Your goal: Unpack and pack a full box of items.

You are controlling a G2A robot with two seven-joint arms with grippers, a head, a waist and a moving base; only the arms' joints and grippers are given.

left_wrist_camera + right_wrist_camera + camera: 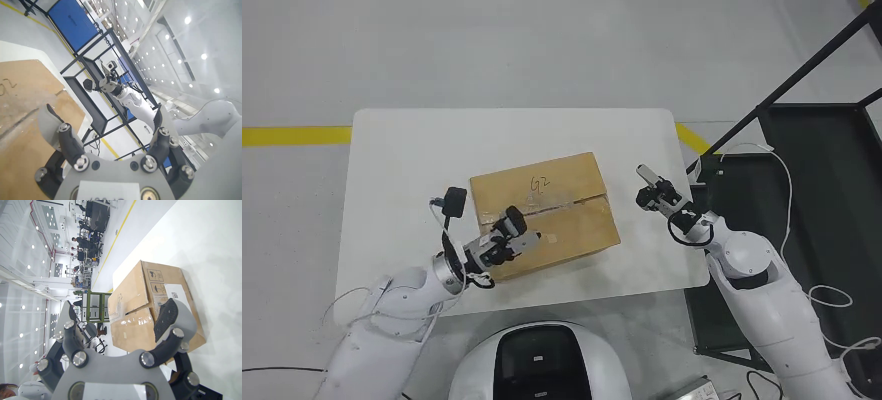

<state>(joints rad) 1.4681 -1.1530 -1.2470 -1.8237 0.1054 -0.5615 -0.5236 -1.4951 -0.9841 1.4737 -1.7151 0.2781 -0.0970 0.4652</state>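
1. On the white table [412, 170] [217, 285], near its middle: closed cardboard box [552, 222] [22, 85] [132, 332], lying flat, long side running across the table, turned a little.
2. Top flaps folded down, meeting in a seam [572, 199] along the box's length, with clear tape [130, 321] glinting over it. Handwritten mark [539, 184] [119, 298] on the far flap.
3. On the box's right end face, seen from the right wrist view: printed symbols and a white label [173, 291].
4. Over the near-left part of the box top: left gripper [517, 230] [102, 117], spread wide, nothing between the fingers. Both fingers above the cardboard. Touching the box or just above it: cannot tell.
5. Beside the box's right end, above bare table and apart from the cardboard: right gripper [645, 185] [118, 315], also spread wide and empty, turned toward that labelled end.
6. To the right of the table, just beside its edge: black metal rack [802, 180] [90, 98], standing on the grey floor.
7. Across the floor beyond the table's left side: yellow line [292, 135].
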